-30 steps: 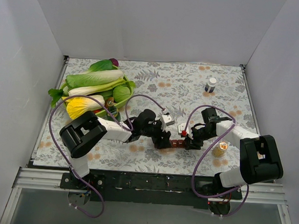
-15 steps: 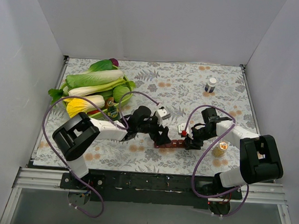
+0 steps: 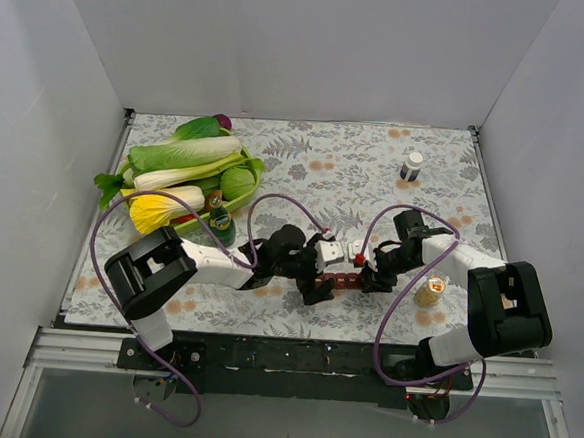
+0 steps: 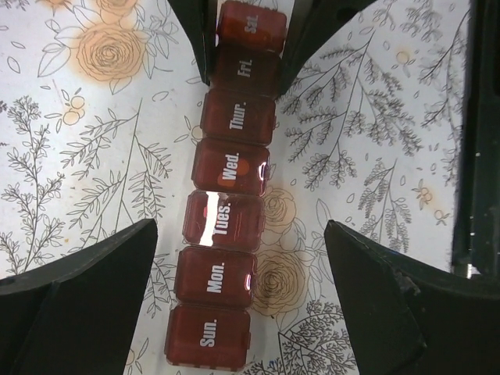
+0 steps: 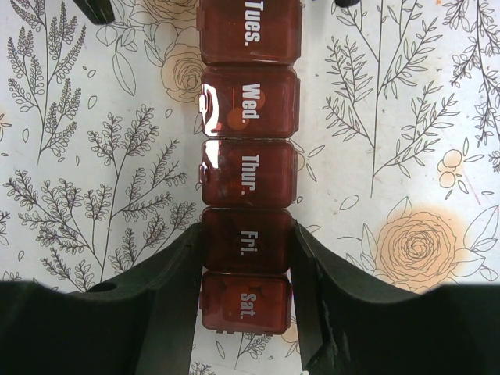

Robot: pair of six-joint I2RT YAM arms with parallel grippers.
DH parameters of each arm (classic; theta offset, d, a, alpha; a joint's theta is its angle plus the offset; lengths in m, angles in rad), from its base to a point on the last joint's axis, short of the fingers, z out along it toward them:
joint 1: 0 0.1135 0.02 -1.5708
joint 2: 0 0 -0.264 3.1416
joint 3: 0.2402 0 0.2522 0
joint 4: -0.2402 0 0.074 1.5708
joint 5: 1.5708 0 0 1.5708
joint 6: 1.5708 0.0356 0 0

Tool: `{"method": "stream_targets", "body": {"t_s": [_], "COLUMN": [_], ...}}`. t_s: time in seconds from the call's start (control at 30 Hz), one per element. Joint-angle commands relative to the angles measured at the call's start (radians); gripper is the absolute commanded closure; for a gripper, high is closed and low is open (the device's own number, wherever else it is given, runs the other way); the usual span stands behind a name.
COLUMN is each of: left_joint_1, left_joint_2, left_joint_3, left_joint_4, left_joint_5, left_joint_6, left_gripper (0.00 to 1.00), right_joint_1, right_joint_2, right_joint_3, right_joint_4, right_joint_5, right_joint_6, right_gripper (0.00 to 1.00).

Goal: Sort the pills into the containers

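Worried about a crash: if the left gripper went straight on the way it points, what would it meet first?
Probably the containers, at the Sun-to-Tues end: the left gripper is open and its fingers straddle the strip, so they might touch the table beside it first. Depth is unclear.

Floral-printed cloth covers the table, bounded by plain white walls; at rear left sits a green tray heaped with a pale-stemmed leafy green, a yellow-leaved head and a round green vegetable, with a purple item at its far edge; a small green bottle stands just beside the tray's near end; a white-capped dark bottle stands upright at rear right; a small yellowish pot stands at front right.
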Motion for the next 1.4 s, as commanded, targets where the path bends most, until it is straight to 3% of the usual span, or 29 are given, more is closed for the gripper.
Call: {"method": "stream_targets", "body": {"t_s": [0.0,0.4,1.0,1.37], "left_joint_1": [-0.017,-0.010,0.075,0.079], "left_joint_2": [0.026,0.055,0.054,0.138], "left_joint_3": [0.043,0.080,0.113,0.190], "left_joint_4": [-0.017,-0.028,-0.037,-0.120], "left_joint_5": [-0.113,-0.132,-0.188,-0.333], "left_joint_6": [0.069,-0.020,-0.167,-0.253], "left_gripper": [0.11,0.31,0.37,0.40], "right_joint_1": [-0.002,-0.004,-0.004,-0.002], "right_joint_2": [0.027,0.027,0.034,0.033], "right_joint_3": [-0.004,-0.007,-0.002,-0.002], "right_joint_4": [-0.003,-0.005,-0.009,-0.012], "right_joint_5": [0.065,0.066,0.077,0.077], "right_joint_6": [-0.019,-0.022,-0.026,-0.028], "right_gripper": [0.61,0.61,0.62,0.62]}}
